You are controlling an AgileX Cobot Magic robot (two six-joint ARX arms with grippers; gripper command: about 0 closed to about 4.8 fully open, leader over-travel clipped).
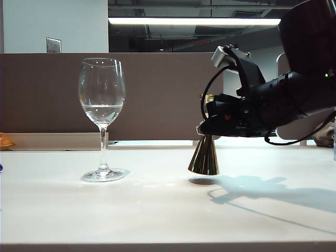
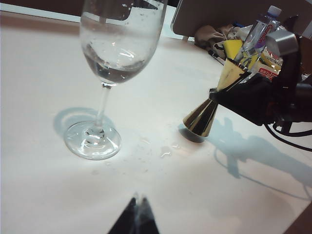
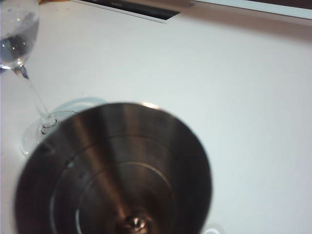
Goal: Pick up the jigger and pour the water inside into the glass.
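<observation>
1. The table [image 1: 157, 210] is a pale, bare top that carries the glass on its left and the jigger on its right, well apart, so there is room for an arm to swing between them

2. The right arm reaches in low and near level from the right of the exterior view; its right gripper [image 1: 207, 127] is clamped on the jigger's waist, which leaves both cones free and the upper cup upright

3. The glass [image 1: 102, 118] stands upright on its foot, bowl mouth open upward, ready as the target; water [image 1: 102, 111] already lies in the lower bowl, and droplets cling to the inner wall

4. The jigger [image 1: 204, 156] hangs just above the table, its shadow below it, tilted slightly; the right wrist view looks straight into its cup [image 3: 114, 170], and I cannot tell whether water remains there

5. The left gripper [image 2: 136, 217] hangs out of the way near the glass, its tips together, holding nothing

6. Small spilled drops [image 2: 165, 152] lie on the table between glass and jigger
</observation>
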